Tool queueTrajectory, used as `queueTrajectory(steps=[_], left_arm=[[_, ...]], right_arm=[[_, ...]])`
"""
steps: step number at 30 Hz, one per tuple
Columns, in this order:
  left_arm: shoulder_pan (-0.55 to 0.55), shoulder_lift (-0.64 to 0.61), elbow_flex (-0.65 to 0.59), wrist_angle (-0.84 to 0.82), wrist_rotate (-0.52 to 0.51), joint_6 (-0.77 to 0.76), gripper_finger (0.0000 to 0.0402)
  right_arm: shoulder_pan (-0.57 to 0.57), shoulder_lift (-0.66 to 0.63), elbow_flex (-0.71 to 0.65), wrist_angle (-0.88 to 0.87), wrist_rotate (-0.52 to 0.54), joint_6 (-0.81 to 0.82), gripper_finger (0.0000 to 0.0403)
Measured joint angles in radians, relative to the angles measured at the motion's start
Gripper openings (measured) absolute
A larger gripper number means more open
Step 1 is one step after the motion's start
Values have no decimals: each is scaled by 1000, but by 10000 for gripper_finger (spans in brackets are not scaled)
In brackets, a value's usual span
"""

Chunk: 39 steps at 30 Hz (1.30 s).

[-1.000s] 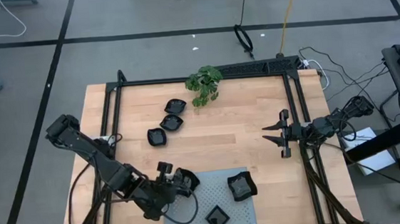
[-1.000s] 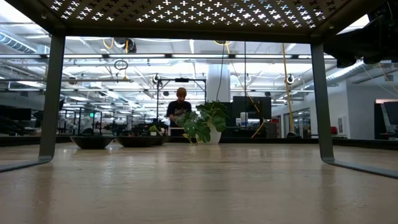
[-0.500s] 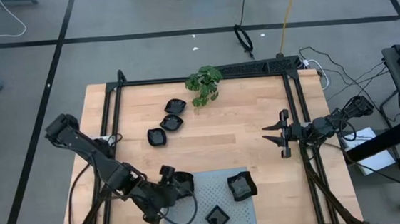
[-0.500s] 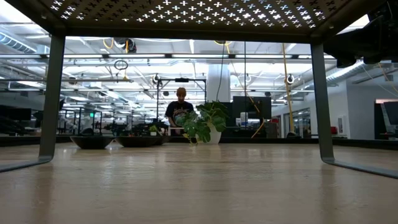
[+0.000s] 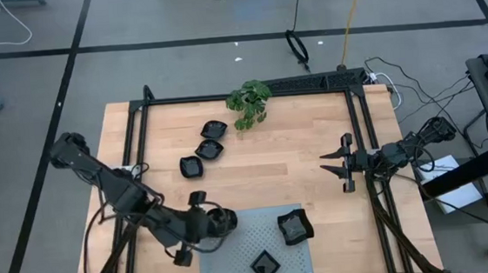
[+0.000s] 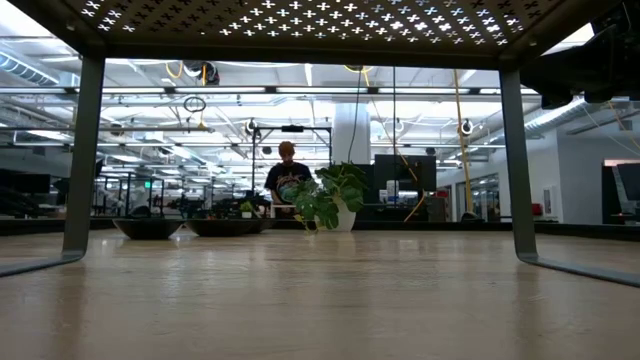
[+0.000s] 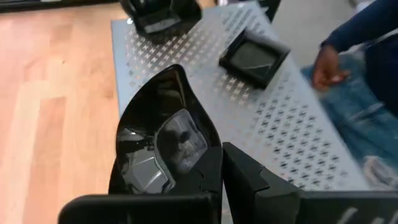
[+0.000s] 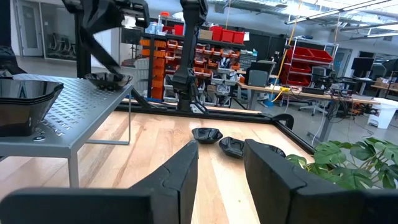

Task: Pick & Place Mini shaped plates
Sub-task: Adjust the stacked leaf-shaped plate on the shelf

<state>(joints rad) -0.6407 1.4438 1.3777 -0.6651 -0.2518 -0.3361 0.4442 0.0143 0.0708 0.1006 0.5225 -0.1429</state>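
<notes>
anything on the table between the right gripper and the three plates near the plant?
Nothing: the high view shows bare wood between the right gripper and the three black plates.

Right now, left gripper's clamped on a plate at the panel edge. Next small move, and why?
Probably lift slightly and carry it left, off the grey perforated panel: the left gripper is shut on the black plate at the panel's edge, while two plates still sit there.

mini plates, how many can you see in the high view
6: three on the wood by the plant, two on the grey panel, one in the left pincer at the panel's edge. Arms may hide others.
</notes>
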Motion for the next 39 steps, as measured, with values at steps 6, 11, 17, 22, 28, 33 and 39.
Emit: queueTrajectory(steps=[6,11,17,22,28,33,39], left_arm=[[-5,-33,0,3,28,0,6],[-34,-33,0,-17,81,194,15],[-65,-33,0,-136,30,578,4],[-68,-33,0,-201,34,780,11],[-67,-36,0,-213,84,1027,4],[-62,-48,0,-296,96,1191,6],[9,-53,0,-392,243,1354,3]], right_arm=[[0,0,0,0,0,0,118],[0,0,0,0,0,0,118],[0,0,0,0,0,0,118],[0,0,0,0,0,0,118],[0,0,0,0,0,0,118],[0,0,0,0,0,0,118],[0,0,0,0,0,0,118]])
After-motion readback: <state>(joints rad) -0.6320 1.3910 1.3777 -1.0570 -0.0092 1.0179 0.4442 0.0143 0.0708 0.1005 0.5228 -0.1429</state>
